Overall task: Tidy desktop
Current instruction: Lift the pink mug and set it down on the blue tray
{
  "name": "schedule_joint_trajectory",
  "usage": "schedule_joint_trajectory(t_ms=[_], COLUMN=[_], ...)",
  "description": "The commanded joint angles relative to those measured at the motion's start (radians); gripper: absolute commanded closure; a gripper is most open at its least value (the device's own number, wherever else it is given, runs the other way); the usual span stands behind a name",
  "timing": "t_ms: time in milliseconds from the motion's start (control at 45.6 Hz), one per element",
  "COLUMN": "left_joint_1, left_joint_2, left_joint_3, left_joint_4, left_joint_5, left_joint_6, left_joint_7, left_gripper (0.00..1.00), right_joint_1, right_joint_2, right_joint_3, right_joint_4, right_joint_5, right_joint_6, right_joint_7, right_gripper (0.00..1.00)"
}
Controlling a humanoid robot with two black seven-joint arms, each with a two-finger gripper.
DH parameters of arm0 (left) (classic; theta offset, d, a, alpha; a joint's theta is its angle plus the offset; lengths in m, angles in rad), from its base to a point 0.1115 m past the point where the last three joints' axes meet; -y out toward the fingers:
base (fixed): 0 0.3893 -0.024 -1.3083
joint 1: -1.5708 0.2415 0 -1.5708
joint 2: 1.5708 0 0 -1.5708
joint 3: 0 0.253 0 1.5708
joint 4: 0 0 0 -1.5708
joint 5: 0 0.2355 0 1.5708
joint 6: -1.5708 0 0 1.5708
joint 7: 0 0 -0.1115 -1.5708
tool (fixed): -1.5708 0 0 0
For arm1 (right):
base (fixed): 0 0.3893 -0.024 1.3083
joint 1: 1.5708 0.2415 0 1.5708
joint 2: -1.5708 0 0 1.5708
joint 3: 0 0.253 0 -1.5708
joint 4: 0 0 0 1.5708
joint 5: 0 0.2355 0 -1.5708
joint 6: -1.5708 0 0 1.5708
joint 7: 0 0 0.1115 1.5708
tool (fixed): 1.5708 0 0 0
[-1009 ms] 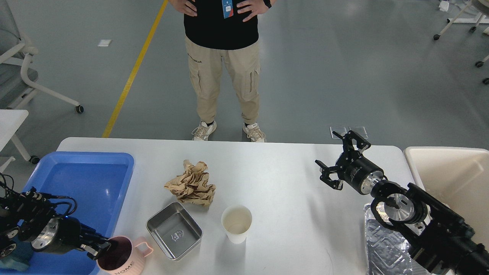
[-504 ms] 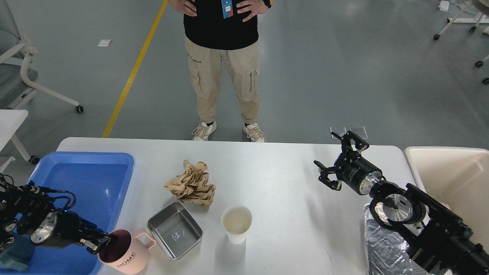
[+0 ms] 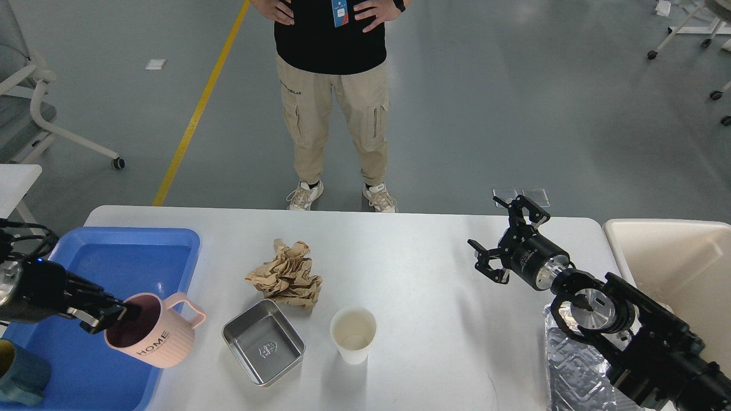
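The white desktop (image 3: pixel 411 297) holds a crumpled brown paper ball (image 3: pixel 286 275), a square steel tray (image 3: pixel 262 342) and a white paper cup (image 3: pixel 353 334). My left gripper (image 3: pixel 111 315) is shut on the rim of a pink "HOME" mug (image 3: pixel 153 337) and holds it tilted in the air over the right edge of the blue tray (image 3: pixel 123 260). My right gripper (image 3: pixel 503 237) is open and empty above the right part of the desktop.
A beige bin (image 3: pixel 674 268) stands off the right end. A piece of silver foil (image 3: pixel 574 365) lies at the front right under my right arm. A teal cup (image 3: pixel 20 374) sits in the blue tray's front left. A person stands behind the table.
My left gripper has lifted the pink mug off the desktop and carried it up and left, over the blue tray's edge. My right arm has barely moved.
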Motion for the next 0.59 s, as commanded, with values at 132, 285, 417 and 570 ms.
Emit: schedule_joint_trajectory(t_ms=[132,285,417,570], left_joint_1=[-0.085,-0.087,-0.087,-0.065], left_joint_2=[0.119,0.198,0.247,0.280], left_joint_3=[-0.001,-0.001,0.002,0.015], left_joint_4=[-0.021,-0.051,-0.073,-0.070], left_joint_5=[-0.068,-0.068,-0.068,-0.058], left_joint_6=[-0.019,-0.021,-0.021,-0.019], left_joint_7=[-0.003,-0.023,-0.041,-0.041], left_gripper=[0.96,0.96,0.96,0.95], right_joint_1=[0.006,0.017,0.019,0.019], right_joint_2=[0.000,0.009,0.015,0.017], right_joint_3=[-0.001,-0.001,-0.002,-0.002], right_joint_4=[-0.004,-0.004,-0.004,0.000], right_joint_5=[-0.005,-0.022,-0.022,-0.022], right_joint_6=[0.000,0.000,0.000,0.002], right_joint_7=[0.000,0.000,0.000,-0.002], right_gripper=[0.00,0.00,0.00,0.00])
